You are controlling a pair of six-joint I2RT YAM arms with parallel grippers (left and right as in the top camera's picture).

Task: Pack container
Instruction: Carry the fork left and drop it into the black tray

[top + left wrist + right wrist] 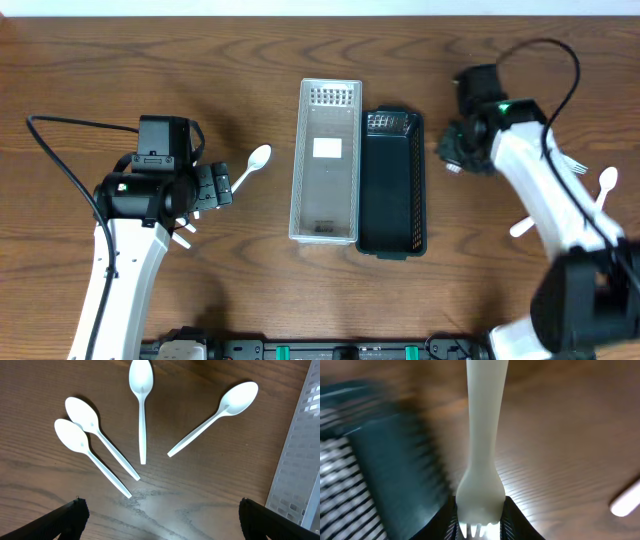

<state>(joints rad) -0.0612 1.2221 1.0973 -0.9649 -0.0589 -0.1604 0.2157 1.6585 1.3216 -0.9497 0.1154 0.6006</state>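
Several white plastic spoons (142, 410) lie fanned out on the wooden table in the left wrist view. My left gripper (160, 520) is open and empty just short of their handle tips. Overhead it (212, 188) sits left of one visible spoon (250, 165). My right gripper (480, 520) is shut on a white plastic fork (482, 435), gripped at the tines end, handle pointing away. Overhead it (452, 150) hovers just right of the dark green basket (392, 235). A grey basket (326, 232) stands beside the green one.
The grey basket's perforated wall (300, 460) is at the right edge of the left wrist view. The green basket (375, 470) is blurred at the left of the right wrist view. More white utensils (605, 185) (522, 228) lie at the far right, one also in the right wrist view (625, 500).
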